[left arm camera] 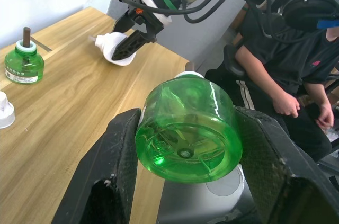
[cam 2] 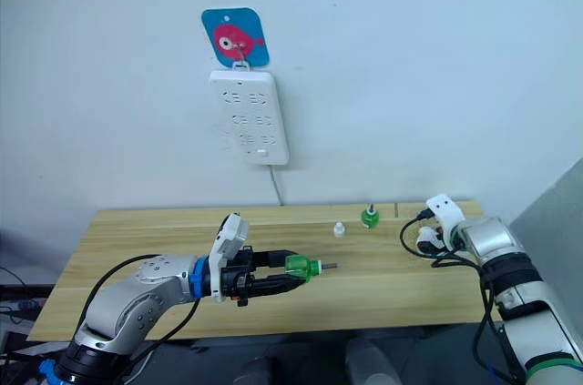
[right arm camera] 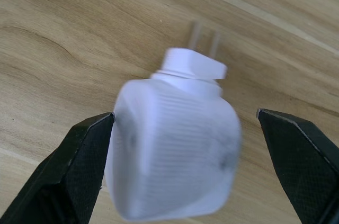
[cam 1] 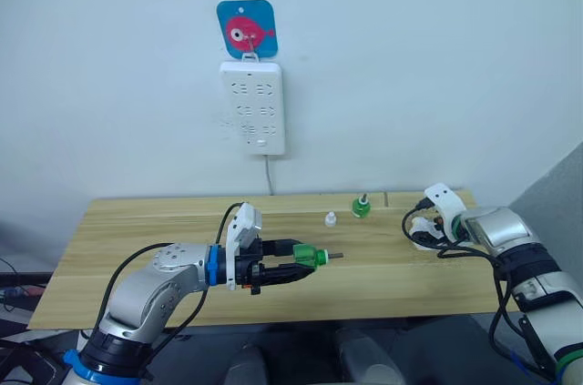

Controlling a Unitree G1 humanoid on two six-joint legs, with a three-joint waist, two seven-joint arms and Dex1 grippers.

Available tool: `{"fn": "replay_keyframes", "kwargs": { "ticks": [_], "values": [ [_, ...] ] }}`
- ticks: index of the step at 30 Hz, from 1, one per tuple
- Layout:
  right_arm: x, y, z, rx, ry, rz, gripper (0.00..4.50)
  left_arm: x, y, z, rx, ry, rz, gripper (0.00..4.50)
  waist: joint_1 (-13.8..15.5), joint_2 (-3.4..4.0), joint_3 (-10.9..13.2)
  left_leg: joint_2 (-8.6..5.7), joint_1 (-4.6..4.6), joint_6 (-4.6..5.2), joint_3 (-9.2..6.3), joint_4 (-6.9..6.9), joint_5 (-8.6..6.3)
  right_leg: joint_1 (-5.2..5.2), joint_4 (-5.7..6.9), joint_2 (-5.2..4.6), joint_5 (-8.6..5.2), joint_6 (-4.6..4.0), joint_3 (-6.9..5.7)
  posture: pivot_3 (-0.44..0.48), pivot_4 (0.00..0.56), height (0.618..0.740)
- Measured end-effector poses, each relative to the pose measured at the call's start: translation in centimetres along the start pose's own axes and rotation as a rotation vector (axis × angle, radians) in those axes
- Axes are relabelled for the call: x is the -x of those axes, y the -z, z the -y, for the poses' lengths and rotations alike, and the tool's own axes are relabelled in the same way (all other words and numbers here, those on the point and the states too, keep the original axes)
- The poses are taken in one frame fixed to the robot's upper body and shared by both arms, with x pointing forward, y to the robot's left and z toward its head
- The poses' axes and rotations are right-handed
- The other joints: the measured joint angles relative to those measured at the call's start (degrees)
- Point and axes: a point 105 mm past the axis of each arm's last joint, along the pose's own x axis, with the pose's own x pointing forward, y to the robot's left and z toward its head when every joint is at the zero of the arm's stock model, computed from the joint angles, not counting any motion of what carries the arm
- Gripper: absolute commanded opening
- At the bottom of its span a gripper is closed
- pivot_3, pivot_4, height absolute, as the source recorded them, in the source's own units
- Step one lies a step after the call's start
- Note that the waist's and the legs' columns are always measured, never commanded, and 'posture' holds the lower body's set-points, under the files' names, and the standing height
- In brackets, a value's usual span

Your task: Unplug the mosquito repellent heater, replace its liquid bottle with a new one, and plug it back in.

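Note:
My left gripper (cam 1: pixel 296 260) is shut on a translucent green bottle (cam 1: pixel 310 256), held on its side above the table's front middle. Its thin stem points toward my right arm, and it has no cap. A second green bottle (cam 1: pixel 362 207) with a bare dark wick stands near the table's back edge, and a small white cap (cam 1: pixel 330 218) lies just left of it. The white mosquito repellent heater (right arm camera: pixel 172 150) is at the table's right end, between the spread fingers of my open right gripper (right arm camera: pixel 185 115). Its prongs point away from the gripper.
A white multi-socket power strip (cam 1: pixel 252 107) hangs on the wall above the wooden table (cam 1: pixel 137 248), under a blue hook plate, and its cord drops behind the table. A person in dark clothes (left arm camera: pixel 296 65) sits beyond the table's right end.

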Motion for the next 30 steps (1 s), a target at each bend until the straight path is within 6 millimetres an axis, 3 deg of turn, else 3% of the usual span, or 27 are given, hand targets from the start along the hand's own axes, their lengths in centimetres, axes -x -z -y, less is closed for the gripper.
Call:
{"fn": "replay_keyframes", "kwargs": {
  "ticks": [13,21,25,30],
  "values": [
    [2.9,-0.6,-0.5,0.106,-0.042,0.079,4.5,0.2,-0.1,-0.1,-0.007,-0.005,-0.005,2.35,-0.1,0.03,0.0,0.0,-0.02,0.05,0.09,0.0,-0.04,-0.08,0.0,-0.01,-0.02,0.05,0.08,-0.15,0.119,0.74],
    [5.6,-1.5,-2.8,0.551,-0.096,0.193,4.5,0.7,-0.1,-0.2,-0.015,-0.006,-0.02,2.35,-0.4,0.03,0.1,0.02,0.01,0.06,0.25,0.0,-0.05,-0.11,-0.01,-0.02,-0.06,0.1,0.21,-0.152,0.118,0.74],
    [5.1,-1.0,-3.9,0.7,-0.12,0.194,4.5,1.0,0.1,-0.2,-0.013,-0.015,-0.031,2.35,-0.5,-0.01,0.1,0.02,0.02,0.06,0.32,0.01,-0.05,-0.13,-0.01,-0.02,-0.06,0.1,0.3,-0.149,0.12,0.74],
    [3.7,-1.6,-3.4,0.775,-0.06,0.182,4.5,1.1,0.2,-0.2,-0.012,-0.018,-0.037,2.35,-0.5,-0.07,0.2,0.02,0.04,0.06,0.4,0.04,-0.05,-0.12,-0.01,-0.04,-0.04,0.12,0.39,-0.146,0.121,0.74]
  ]
}}
